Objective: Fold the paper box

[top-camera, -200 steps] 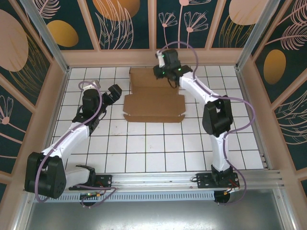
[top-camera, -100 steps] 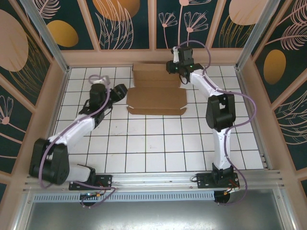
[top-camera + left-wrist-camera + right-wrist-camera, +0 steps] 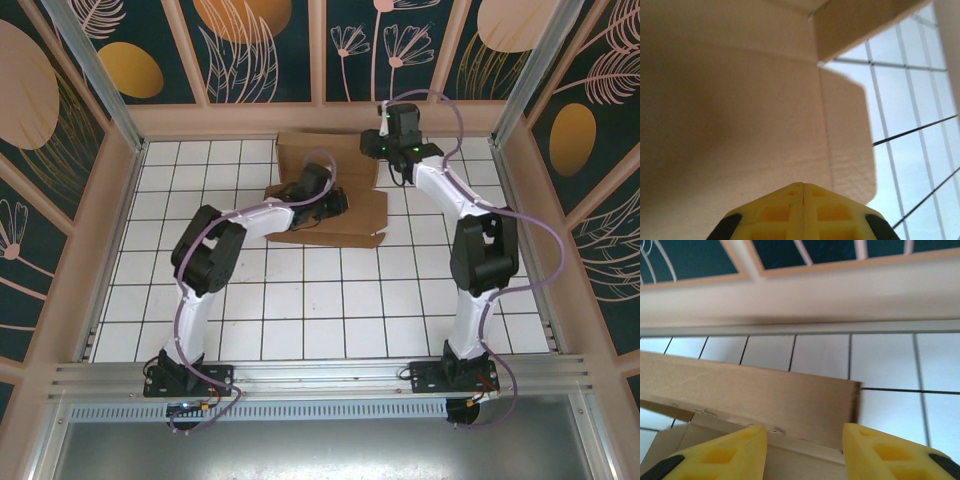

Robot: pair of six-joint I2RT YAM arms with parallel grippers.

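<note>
Lying at the far edge of the tiled surface [image 3: 300,300], the paper box [image 3: 365,212] is being overhung by the left fingers [image 3: 785,200], pressed shut on nothing, while the right fingers [image 3: 735,445] are being held apart at its rear flap.

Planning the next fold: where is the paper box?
Top view: the paper box lies far centre by the back wall, left gripper over it.

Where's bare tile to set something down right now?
Open: the near-centre tiles between the left arm and right arm, nearer than the paper box; also the far-left corner tiles. Crowded: far centre, where both arms reach over the box.
</note>
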